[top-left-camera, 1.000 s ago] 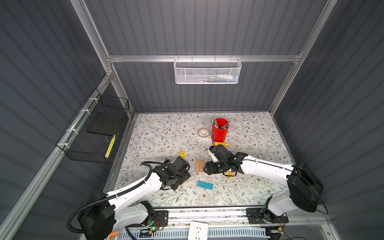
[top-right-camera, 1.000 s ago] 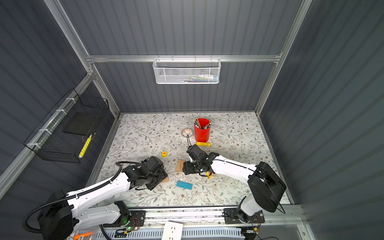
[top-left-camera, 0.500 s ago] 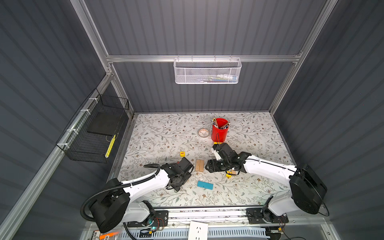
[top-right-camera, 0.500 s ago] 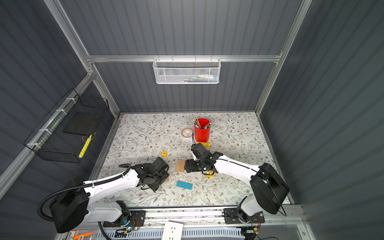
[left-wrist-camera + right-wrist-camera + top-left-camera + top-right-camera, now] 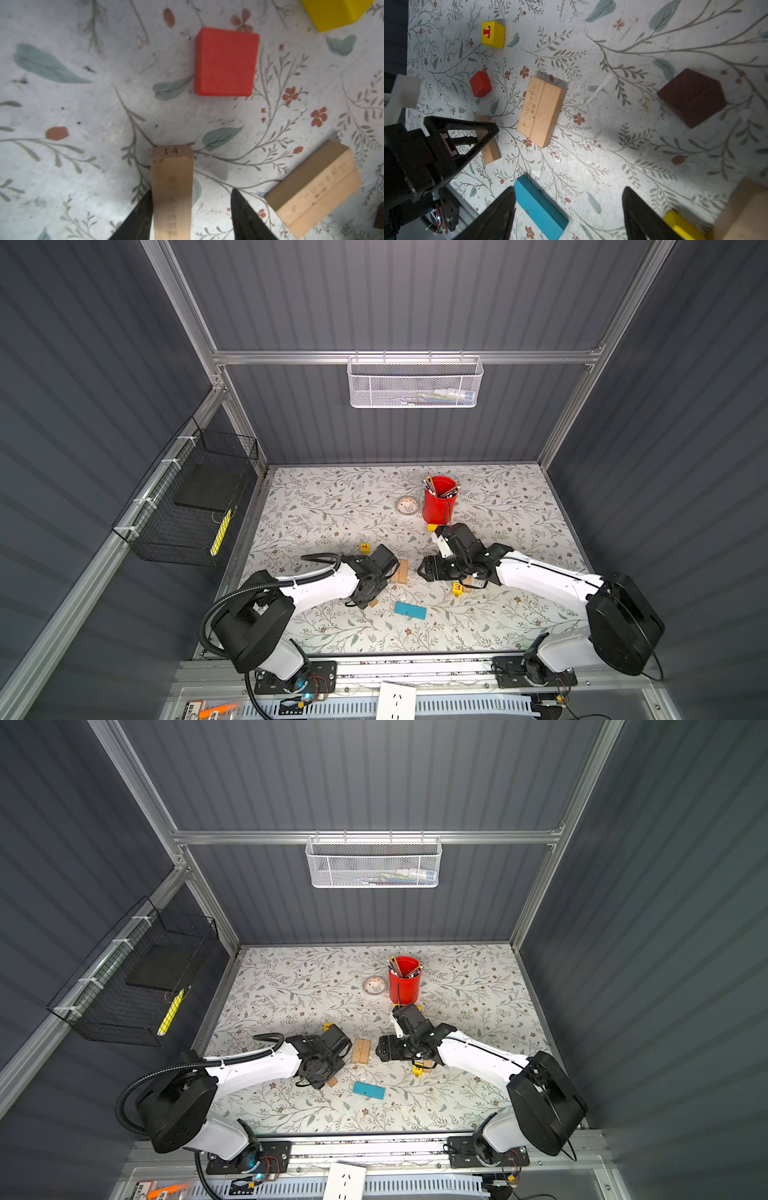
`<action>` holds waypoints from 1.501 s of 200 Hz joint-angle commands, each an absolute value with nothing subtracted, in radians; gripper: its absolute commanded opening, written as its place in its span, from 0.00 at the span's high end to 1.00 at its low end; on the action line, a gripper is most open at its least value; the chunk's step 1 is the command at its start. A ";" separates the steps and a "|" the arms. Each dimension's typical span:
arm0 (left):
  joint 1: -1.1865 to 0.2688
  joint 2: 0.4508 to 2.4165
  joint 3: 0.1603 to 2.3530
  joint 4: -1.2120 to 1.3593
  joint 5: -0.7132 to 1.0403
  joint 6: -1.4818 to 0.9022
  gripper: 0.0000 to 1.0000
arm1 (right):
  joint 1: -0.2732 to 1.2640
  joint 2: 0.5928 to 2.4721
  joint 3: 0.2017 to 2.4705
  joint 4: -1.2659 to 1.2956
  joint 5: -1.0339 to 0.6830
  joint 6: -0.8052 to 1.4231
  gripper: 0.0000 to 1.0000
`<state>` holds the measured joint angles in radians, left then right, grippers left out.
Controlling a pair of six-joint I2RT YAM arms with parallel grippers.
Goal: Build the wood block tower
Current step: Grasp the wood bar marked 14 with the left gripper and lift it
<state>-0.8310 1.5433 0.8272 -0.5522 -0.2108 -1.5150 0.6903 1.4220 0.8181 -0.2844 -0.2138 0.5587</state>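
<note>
Two tan wooden bars [image 5: 401, 571] lie flat side by side, long sides touching, mid floral mat [image 5: 332, 506], between the arms in both top views. Left gripper [image 5: 191, 191] straddles a separate tan wooden bar stamped 14 [image 5: 171, 193]. One finger [image 5: 141, 214] touches the bar's side and the other stands clear, so the jaws are partly apart with no grip yet. That bar lies flat on the mat, near the pair. Red wooden cube [image 5: 226, 62] sits just beyond the bar's end, apart from it. Yellow cube with a red T [image 5: 493, 34] is farther out past the red one. Right gripper [image 5: 568, 189] hangs over the mat, jaws wide, nothing between them. Teal wooden bar [image 5: 539, 207] lies flat close to one of its fingers, on the near side of the pair in both top views. Dark brown roof-shaped block [image 5: 691, 96] rests on the mat, well apart from the pair. Second yellow cube [image 5: 683, 225] sits just beside a blurred tan wooden piece [image 5: 745, 209] under the right arm. Red cup of pencils [image 5: 439, 499] stands toward the back.
</note>
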 commanded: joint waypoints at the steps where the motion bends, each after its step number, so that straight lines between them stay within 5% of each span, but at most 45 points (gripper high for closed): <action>1: -0.826 1.578 0.874 -0.645 -0.231 -1.430 0.45 | 0.680 1.401 0.800 -0.281 -0.230 0.551 0.20; 153: -0.835 1.606 0.841 -0.559 -0.136 -1.083 0.82 | 0.675 1.406 0.804 -0.222 -0.245 0.647 0.18; 300: -0.836 1.586 1.113 -0.666 -0.104 -0.790 0.91 | 0.644 1.369 0.778 -0.213 -0.203 0.737 0.15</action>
